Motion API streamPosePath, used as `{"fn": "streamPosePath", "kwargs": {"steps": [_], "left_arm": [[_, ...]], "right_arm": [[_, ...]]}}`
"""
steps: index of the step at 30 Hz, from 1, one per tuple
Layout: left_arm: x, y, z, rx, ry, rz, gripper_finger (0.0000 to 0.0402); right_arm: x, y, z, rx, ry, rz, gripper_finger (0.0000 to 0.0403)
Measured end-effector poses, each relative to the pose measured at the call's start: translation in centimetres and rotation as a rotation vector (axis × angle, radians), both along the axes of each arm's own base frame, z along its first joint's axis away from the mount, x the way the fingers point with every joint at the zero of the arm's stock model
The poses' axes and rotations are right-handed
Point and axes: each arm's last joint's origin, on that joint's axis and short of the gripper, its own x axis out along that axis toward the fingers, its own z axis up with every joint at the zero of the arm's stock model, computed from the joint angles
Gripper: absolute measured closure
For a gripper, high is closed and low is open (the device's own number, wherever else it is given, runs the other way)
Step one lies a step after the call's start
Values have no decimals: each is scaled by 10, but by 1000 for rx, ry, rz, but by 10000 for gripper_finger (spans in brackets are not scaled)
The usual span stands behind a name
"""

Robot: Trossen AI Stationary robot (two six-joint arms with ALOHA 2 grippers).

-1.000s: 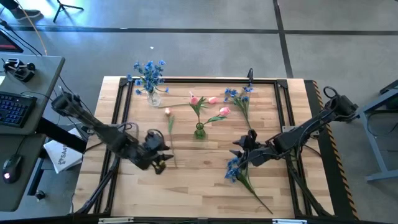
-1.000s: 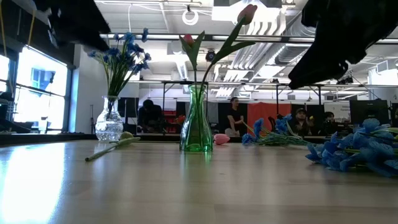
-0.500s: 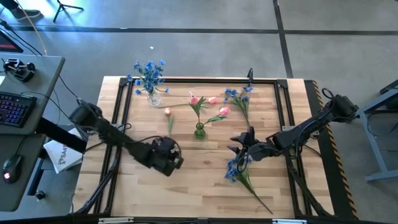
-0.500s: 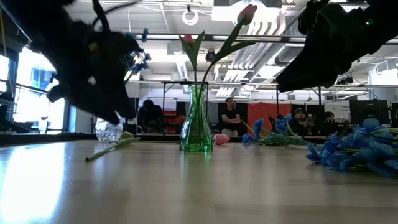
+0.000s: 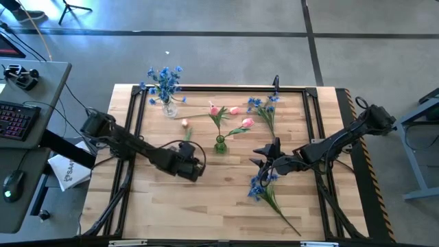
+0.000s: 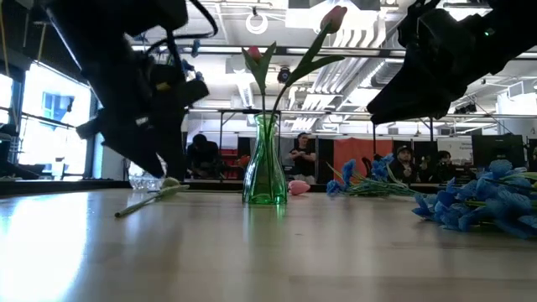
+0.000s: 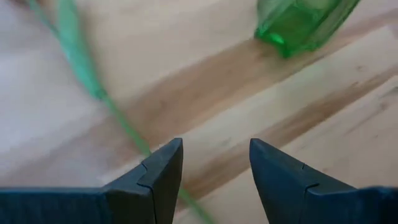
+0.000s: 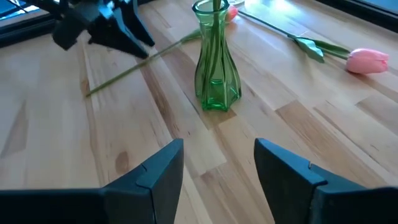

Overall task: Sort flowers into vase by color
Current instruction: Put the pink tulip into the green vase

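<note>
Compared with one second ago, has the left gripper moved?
Yes. In the high view the left gripper has moved toward the green vase, coming over the loose tulip stem. Its fingers are open and empty.

A large open robotics lab or workshop is shown. A wooden table (image 5: 226, 185) framed in black rails is set on a grey concrete floor (image 5: 226, 48). A desk with a keyboard (image 5: 15, 118) and mouse (image 5: 9, 185) is placed beside it. Exposed ceiling ducts (image 6: 369, 71), strip lights and seated people (image 6: 304, 159) are seen behind.
</note>
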Motion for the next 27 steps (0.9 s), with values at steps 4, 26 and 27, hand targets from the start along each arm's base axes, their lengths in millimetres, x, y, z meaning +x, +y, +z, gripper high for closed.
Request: {"fn": "streamPosePath", "kwargs": {"steps": [4,26,27], "left_arm": [[-11,9,2,37,94,47,229],[-22,44,-33,-8,56,152,310],[-22,44,-33,-12,58,151,323]], "right_arm": [[0,0,0,2,-6,0,210],[1,1,2,8,-22,0,210],[1,1,2,8,-22,0,210]]}}
